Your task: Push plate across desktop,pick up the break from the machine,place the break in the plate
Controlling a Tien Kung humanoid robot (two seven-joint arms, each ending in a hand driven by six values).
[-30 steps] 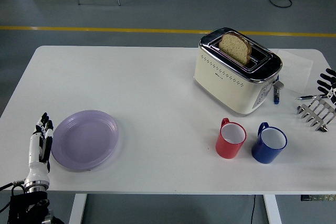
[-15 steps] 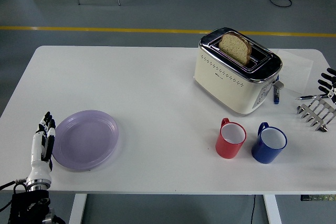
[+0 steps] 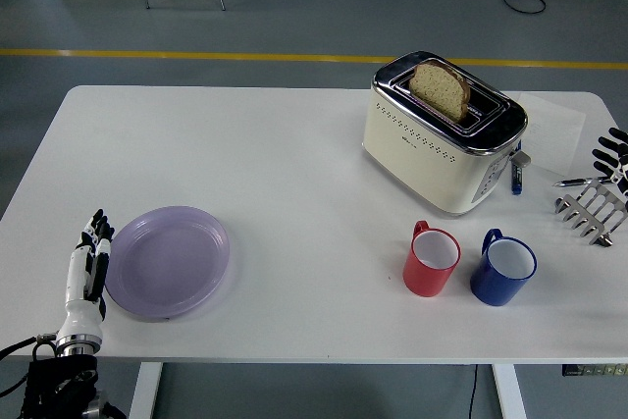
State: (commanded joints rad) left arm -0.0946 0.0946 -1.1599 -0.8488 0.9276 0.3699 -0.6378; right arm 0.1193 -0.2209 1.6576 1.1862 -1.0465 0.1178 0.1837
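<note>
A lilac plate (image 3: 169,262) lies near the table's front left. My left hand (image 3: 88,267) stands edge-on against the plate's left rim, fingers straight and together, holding nothing. A cream and chrome toaster (image 3: 442,132) sits at the back right with a slice of bread (image 3: 439,87) sticking up from its slot. Only the black fingertips of my right hand (image 3: 614,154) show at the right edge, spread and holding nothing.
A red mug (image 3: 432,260) and a blue mug (image 3: 503,269) stand in front of the toaster. A metal toast rack (image 3: 592,209) sits at the right edge. A small blue object (image 3: 516,176) lies beside the toaster.
My left hand has moved right, sliding the plate a little to the right. The right hand has barely moved.
</note>
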